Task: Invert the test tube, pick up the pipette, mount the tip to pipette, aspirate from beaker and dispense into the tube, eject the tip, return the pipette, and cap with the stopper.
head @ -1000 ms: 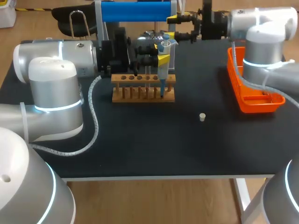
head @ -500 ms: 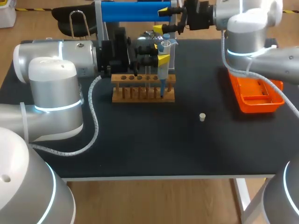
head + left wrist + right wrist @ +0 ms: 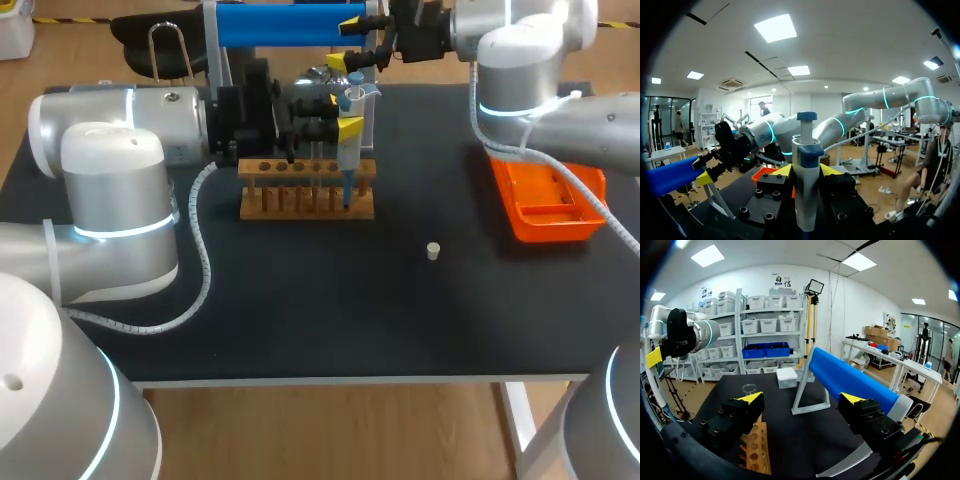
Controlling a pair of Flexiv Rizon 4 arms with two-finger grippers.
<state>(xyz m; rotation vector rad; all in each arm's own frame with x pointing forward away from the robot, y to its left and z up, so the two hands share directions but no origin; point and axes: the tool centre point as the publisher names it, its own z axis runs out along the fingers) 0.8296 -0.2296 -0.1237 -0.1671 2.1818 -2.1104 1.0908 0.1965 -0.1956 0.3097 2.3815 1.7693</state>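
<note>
Left gripper [image 3: 805, 172] pinches the pipette [image 3: 349, 148] upright, its lower end at the right end of the wooden rack [image 3: 290, 200]; right gripper [image 3: 804, 399] spread wide, gripping nothing, beside the blue roller [image 3: 290, 25]; stopper [image 3: 433, 250] lies alone on the black table [image 3: 330, 300]; orange tray [image 3: 550, 215] farthest right.

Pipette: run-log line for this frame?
left gripper: shut on pipette, at wooden rack | right gripper: open, empty | stopper: on table
</note>
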